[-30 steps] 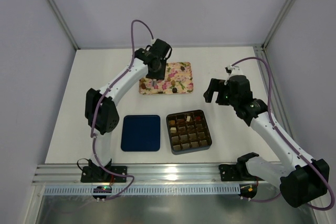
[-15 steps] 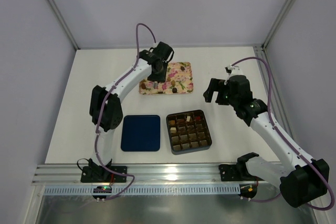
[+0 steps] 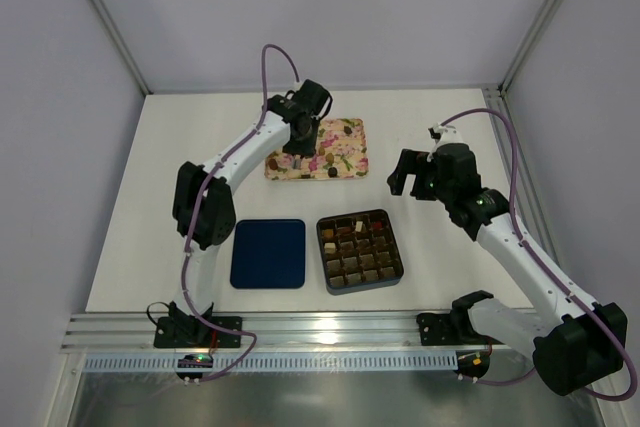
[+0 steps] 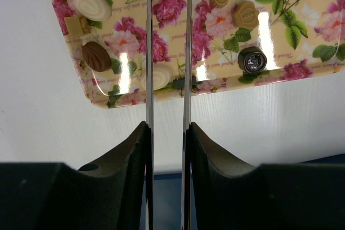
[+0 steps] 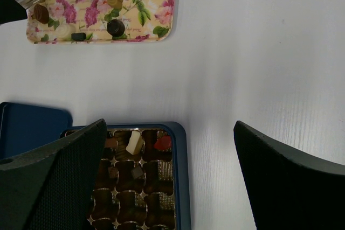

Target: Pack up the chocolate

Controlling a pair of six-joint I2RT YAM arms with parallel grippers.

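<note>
Left wrist: chocolate [image 4: 97,56] on floral tray [image 4: 302,36]

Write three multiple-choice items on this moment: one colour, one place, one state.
1. The flat lid left of the cell box is: A red; B dark blue; C white.
2. The left jaws reach over: A the lid; B the box; C the floral tray.
3. The right jaws are: A wide open and empty; B shut on the tray's rim; C shut on the lid.
Answers: B, the top view shows it navy; C, the left wrist view shows the tray's roses under the blades; A, the right wrist view shows them far apart with nothing gripped.
</note>
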